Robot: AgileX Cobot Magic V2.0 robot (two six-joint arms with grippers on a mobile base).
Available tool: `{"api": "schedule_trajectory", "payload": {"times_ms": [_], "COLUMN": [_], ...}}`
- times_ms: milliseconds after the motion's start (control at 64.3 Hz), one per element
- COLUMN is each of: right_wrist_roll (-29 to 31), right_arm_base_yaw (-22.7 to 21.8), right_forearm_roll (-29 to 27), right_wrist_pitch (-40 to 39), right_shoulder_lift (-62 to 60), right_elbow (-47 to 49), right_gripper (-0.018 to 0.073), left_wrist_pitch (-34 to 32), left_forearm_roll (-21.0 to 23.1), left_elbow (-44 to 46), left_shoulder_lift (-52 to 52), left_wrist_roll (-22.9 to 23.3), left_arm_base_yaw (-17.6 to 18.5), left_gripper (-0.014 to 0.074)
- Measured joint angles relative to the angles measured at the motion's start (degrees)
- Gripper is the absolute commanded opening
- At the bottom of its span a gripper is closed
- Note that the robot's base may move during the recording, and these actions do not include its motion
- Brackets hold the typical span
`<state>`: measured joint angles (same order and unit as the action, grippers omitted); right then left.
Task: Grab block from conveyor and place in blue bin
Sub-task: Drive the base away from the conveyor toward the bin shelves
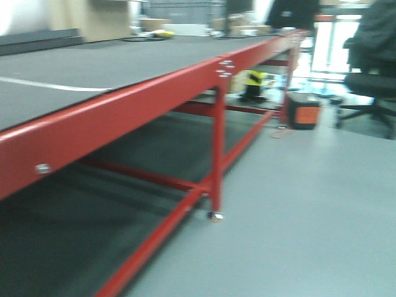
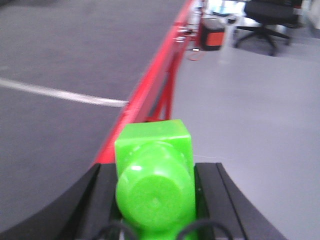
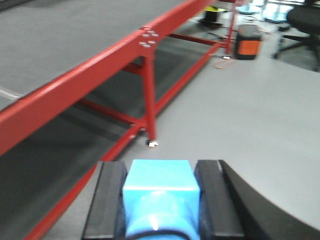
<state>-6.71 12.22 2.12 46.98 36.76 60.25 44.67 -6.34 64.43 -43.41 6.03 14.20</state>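
Note:
My left gripper [image 2: 156, 170] is shut on a bright green block [image 2: 154, 185], with black fingers [image 2: 106, 197] pressing it on both sides. It hangs over the red edge of the conveyor [image 2: 60, 60], beside a white stripe on the dark grey belt. My right gripper [image 3: 160, 167] is shut on a light blue block [image 3: 160, 192], above the grey floor beside the conveyor's red frame [image 3: 75, 82]. In the front view the conveyor [image 1: 93, 68] runs away to the upper right and neither gripper shows. The blue bin is out of view.
A red conveyor leg [image 1: 216, 154] and low crossbars stand under the belt. An orange and black box [image 1: 303, 110] sits on the floor by the far leg. A black office chair [image 1: 371, 62] is at the right. Grey floor [image 1: 309, 216] spreads to the right.

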Motion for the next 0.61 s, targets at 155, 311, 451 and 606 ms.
{"api": "schedule_trajectory", "payload": {"times_ms": [155,311,451,606], "right_wrist_roll": [0.00,0.00,0.00,0.00], "right_arm_base_yaw": [0.00,0.00,0.00,0.00], "right_forearm_roll": [0.00,0.00,0.00,0.00], "right_wrist_pitch": [0.10,0.10,0.10,0.10], "right_shoulder_lift": [-0.10,-0.10,-0.10,-0.10], "right_elbow": [0.00,0.00,0.00,0.00], "right_gripper": [-0.0162,-0.0162,-0.0162,-0.0162], "left_wrist_pitch": [0.00,0.00,0.00,0.00], "left_forearm_roll": [0.00,0.00,0.00,0.00], "left_elbow": [0.00,0.00,0.00,0.00], "left_shoulder_lift": [0.00,0.00,0.00,0.00], "left_wrist_roll": [0.00,0.00,0.00,0.00], "left_arm_base_yaw": [0.00,0.00,0.00,0.00], "left_gripper": [-0.0111,-0.0111,-0.0111,-0.0111]}}
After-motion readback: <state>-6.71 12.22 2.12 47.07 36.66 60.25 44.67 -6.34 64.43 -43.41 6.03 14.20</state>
